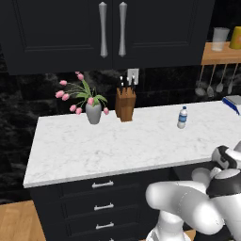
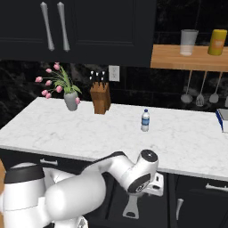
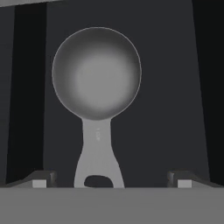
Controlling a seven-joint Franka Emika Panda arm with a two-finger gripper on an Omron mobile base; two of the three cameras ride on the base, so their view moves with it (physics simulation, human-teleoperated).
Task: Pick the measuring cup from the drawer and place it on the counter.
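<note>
The measuring cup [image 3: 96, 72] is grey metal and lies flat on the dark drawer floor. Its round bowl points away from the hand and its flat handle runs back toward the camera. My gripper [image 3: 111, 181] hangs open above the handle's end, which has a hole in it. One fingertip [image 3: 41, 179] stands far to the left of the handle and the other far to the right, and neither touches it. In the right base view the hand [image 2: 153, 185] reaches below the edge of the white marble counter [image 2: 89, 129], and the cup's handle [image 2: 131, 205] shows under it.
On the counter [image 1: 117, 146] stand a clear water bottle [image 1: 182, 117], a vase of pink tulips [image 1: 93, 112] and a knife block [image 1: 125, 104]. A blue-edged object [image 2: 222, 119] lies at the far right. A wooden shelf [image 2: 187, 58] with utensils hangs above.
</note>
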